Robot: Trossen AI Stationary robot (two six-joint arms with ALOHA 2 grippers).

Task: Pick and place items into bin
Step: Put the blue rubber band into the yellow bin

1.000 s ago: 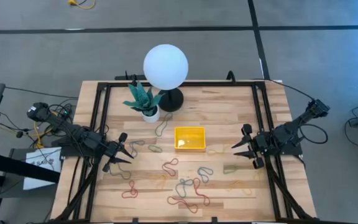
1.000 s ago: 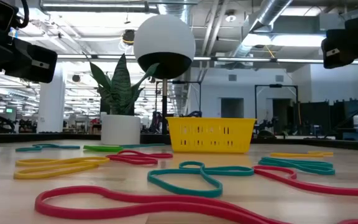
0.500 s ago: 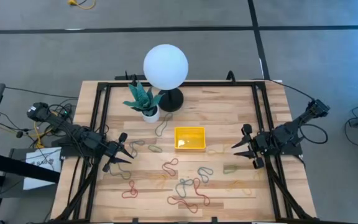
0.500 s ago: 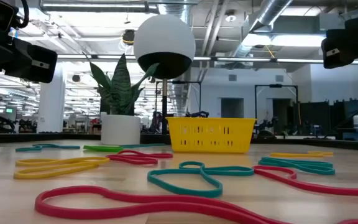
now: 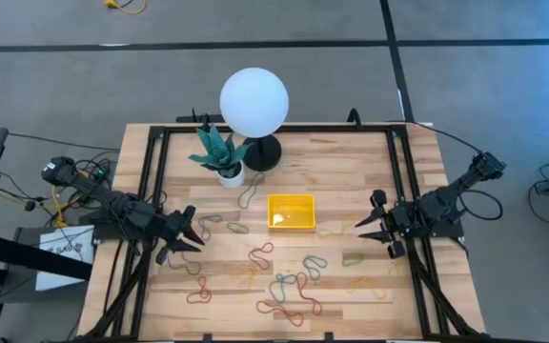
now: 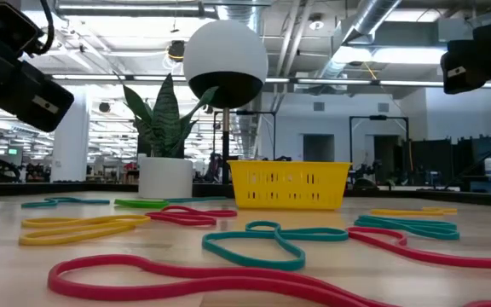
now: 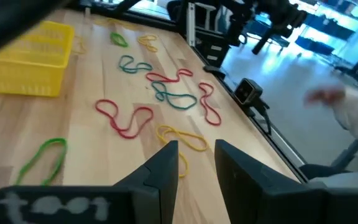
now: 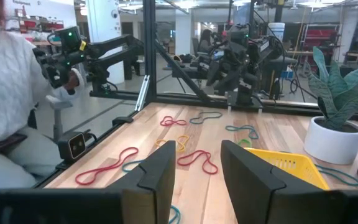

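Note:
Several thin rubber-band loops in red, green, yellow and teal lie flat on the wooden table (image 5: 351,171), mostly near the bin, such as a red one (image 5: 260,254), a teal one (image 6: 267,239) and a red one (image 7: 126,118). The yellow bin (image 5: 291,211) stands mid-table, and also shows as the yellow bin (image 6: 288,183) and the yellow bin (image 7: 27,50). My left gripper (image 5: 184,233) hovers open left of the bands; my left gripper (image 7: 196,162) looks over them. My right gripper (image 5: 368,229) waits open right of the bin; my right gripper (image 8: 197,165) holds nothing.
A white pot with a green plant (image 5: 225,162) and a globe lamp (image 5: 254,102) stand beyond the bin. A black frame rail (image 5: 151,191) borders the table, and cables (image 5: 74,186) run off its left edge. A person in a white sweater (image 8: 5,93) sits past the table's near edge.
My left arm's wrist has tipped a little, as the low view shows. The bands, the bin and my right arm have stayed put.

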